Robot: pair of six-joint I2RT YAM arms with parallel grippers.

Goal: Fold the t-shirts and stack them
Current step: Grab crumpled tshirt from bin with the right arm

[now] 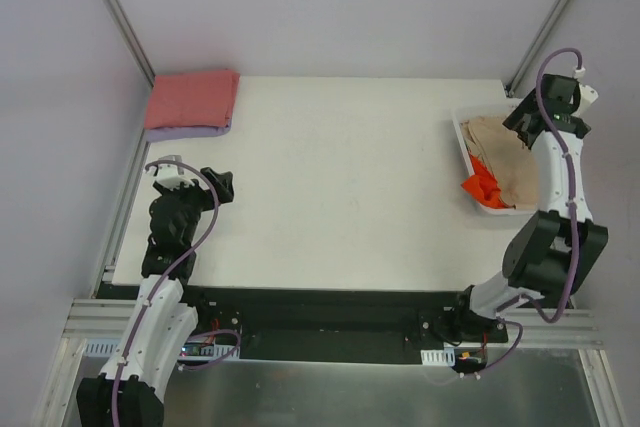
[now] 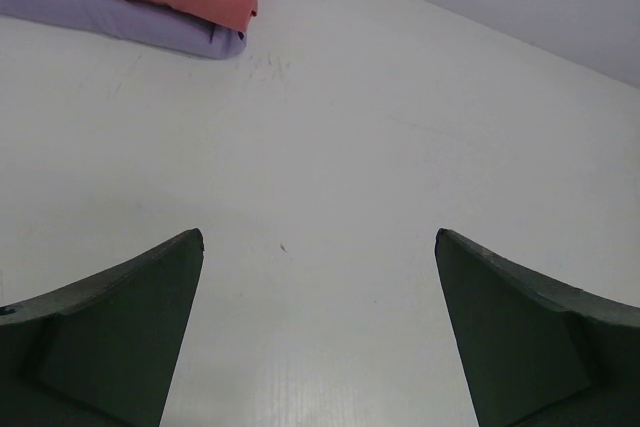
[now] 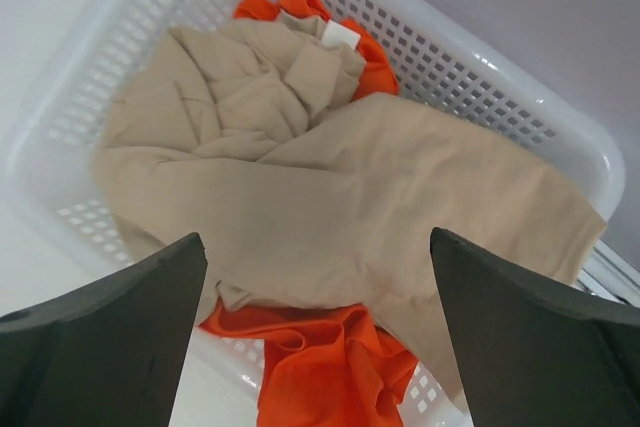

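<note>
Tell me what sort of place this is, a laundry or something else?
Likely a robotics lab test cell, not a laundry: a left arm and right arm bolted at the edge of a white table, plain walls with metal struts, and a basket of crumpled shirts.

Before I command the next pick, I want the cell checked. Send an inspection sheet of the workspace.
Surface: white table, faint marks.
Job's things: salmon pink shirt folded on lavender shirt, far left corner; tan shirt and orange shirt crumpled in white basket, right edge.
Clutter: nothing seen.
Grippers: left gripper open over bare table; right gripper open above the basket.
Cables: purple cables looped along both arms.
Surroundings: pale walls, metal frame posts.
</note>
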